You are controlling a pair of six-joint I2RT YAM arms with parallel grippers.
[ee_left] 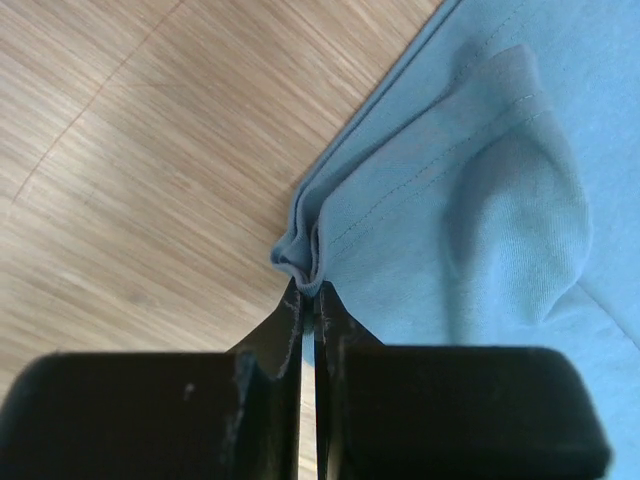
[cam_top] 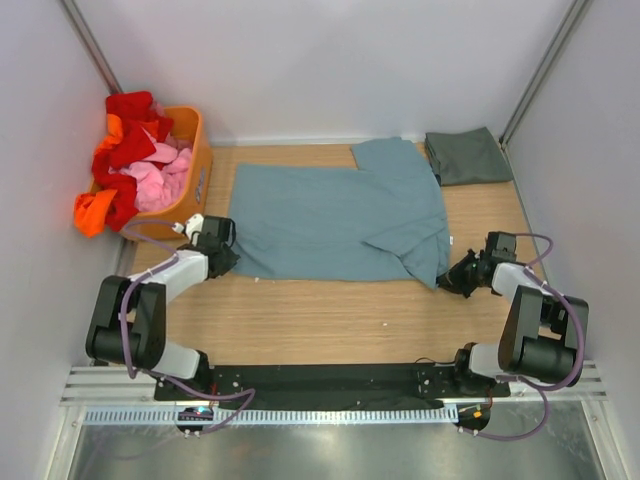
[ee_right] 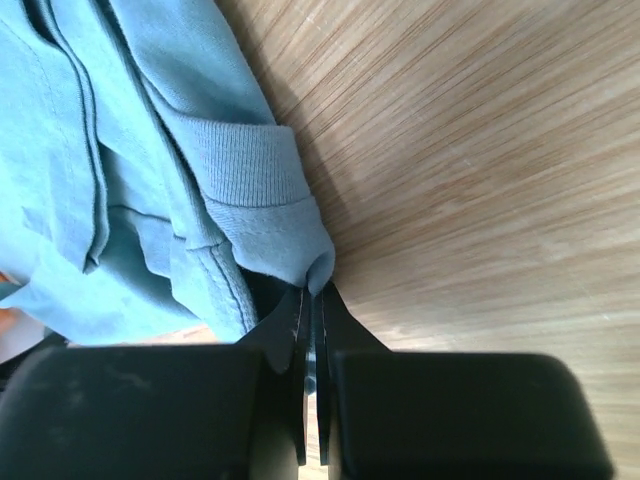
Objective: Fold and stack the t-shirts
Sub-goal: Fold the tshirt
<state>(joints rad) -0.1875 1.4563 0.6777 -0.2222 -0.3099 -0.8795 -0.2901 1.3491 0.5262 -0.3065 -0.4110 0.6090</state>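
Pinched blue t-shirt (cam_top: 330,220)
It stretches lengthwise between left gripper (ee_left: 310,292) and right gripper (ee_right: 312,293), both clamped on it.

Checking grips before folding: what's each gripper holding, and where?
Both pinch the blue t-shirt: left gripper on a hemmed corner, right gripper on a ribbed edge.

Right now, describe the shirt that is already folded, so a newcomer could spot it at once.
Start at the wooden table and look to its far right corner, opposite the orange basket. There lies the dark grey-green t-shirt, folded into a small flat rectangle. Unlike the large blue-teal t-shirt beside it, it is dark, compact and not spread out.
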